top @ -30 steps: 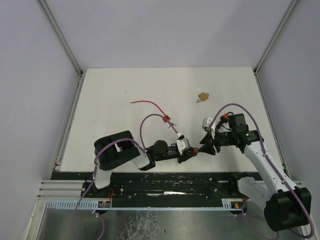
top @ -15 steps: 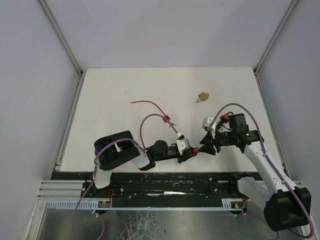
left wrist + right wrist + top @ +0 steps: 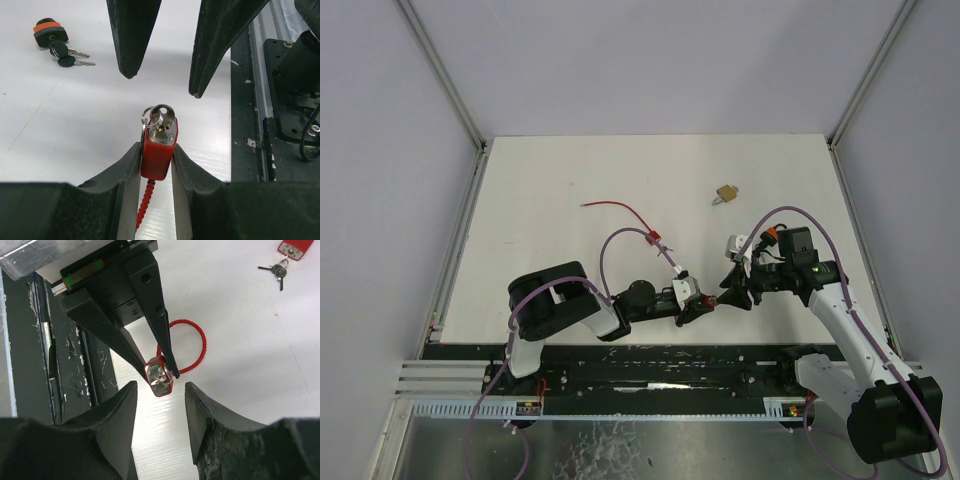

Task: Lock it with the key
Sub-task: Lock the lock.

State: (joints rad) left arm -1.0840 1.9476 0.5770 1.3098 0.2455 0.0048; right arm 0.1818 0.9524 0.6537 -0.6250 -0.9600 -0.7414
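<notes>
the top view looks steeply down from above and behind, far off. each wrist view peers close along its own jaws, facing the other's; both share the red padlock (image 3: 158, 145) clamped between the left jaws.

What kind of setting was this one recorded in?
Likely a lab robot test cell: a white tabletop boxed in by plain pale walls on aluminium posts, with a small brass padlock as a prop.

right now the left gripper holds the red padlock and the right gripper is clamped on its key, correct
Not quite. The left gripper does hold the red padlock, but the right gripper is not on the key: it is open, just short of it. The left wrist view shows the gap.
</notes>
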